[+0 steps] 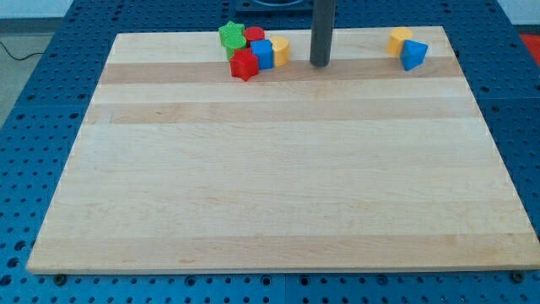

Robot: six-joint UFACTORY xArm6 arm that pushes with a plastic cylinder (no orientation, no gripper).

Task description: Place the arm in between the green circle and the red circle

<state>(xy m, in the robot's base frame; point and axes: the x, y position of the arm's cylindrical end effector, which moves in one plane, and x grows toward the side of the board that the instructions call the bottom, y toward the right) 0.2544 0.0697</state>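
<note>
Dark rod tip (320,64) is set bare, no gripper fitted, right of the cluster at the wooden board's (278,203) top.
Red circle block (255,35) is seen behind a blue block (263,54); the green circle cannot be made out beside the green star block (232,35), so neighbours risk being scattered.

Single camera view, taken from above and in front of the bench (278,194), looking obliquely down so that the far edge lies at the view's top and the near edge at the view's bottom. The whole wooden board fits in frame at moderate range, with blue perforated surface visible round it. The rod enters from the view's top; my tip (320,64) shows near the far edge.
</note>
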